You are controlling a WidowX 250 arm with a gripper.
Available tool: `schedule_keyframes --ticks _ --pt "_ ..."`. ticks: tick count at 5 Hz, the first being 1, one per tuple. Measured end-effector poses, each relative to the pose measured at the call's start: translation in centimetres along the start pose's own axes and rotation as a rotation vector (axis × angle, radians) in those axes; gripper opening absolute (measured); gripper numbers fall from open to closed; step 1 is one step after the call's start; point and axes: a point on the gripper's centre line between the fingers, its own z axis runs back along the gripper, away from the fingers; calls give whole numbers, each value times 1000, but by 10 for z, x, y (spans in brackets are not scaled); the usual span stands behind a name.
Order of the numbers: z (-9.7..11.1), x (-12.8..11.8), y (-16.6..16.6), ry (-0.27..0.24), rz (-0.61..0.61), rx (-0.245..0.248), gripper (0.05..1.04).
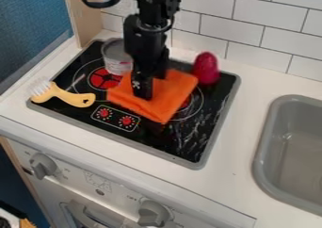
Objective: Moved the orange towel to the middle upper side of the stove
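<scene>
The black gripper (143, 91) hangs from the top edge over the stove, its tip down at the orange towel (165, 96). The towel lies spread over the middle of the black stove top (195, 140), partly over the right burner, with its upper left part behind the gripper. How the gripper's tip holds or touches the cloth cannot be made out.
A can (115, 57) stands at the stove's upper left, left of the arm. A red-pink object (205, 68) stands at the upper right, beside the towel. A yellow-handled brush (72, 97) lies at the left edge. A grey sink (267, 142) is at the right.
</scene>
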Motion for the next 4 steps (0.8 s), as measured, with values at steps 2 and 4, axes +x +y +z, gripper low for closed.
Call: schedule_keyframes --ticks 2,4 --pt "-1 17 -24 -10 45 -14 1000" --pt "-2 24 -28 1 39 -14 1001"
